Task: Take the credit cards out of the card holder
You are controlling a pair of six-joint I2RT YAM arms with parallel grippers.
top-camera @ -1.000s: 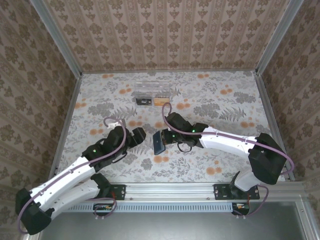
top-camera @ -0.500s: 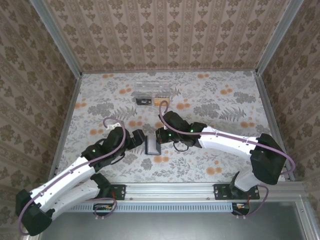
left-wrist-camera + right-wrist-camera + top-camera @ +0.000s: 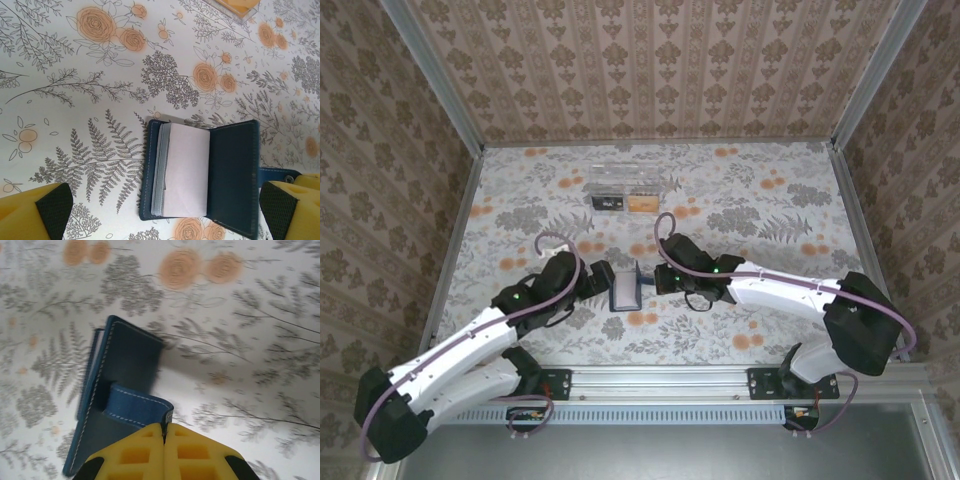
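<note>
Left gripper (image 3: 600, 278) first, from above: we see its jaws spread wide and holding nothing, just left of the card holder (image 3: 623, 287), which lies open on the floral table (image 3: 770, 210) between the two arms; the right gripper (image 3: 649, 283) sits at the holder's right edge. On the left wrist camera, both yellow fingers (image 3: 50, 210) straddle the navy holder without touching it; a pale stack of credit cards (image 3: 185, 170) sits in its left half, edges showing. On the right wrist camera, the right gripper is closed tight on the snap tab (image 3: 137, 407), bracing the holder open. We judge the holder opened and steadied, with no card drawn from this stack yet; next we would lower the left fingers, narrow them onto the top card's edge and slide it out, the right holding the tab.
</note>
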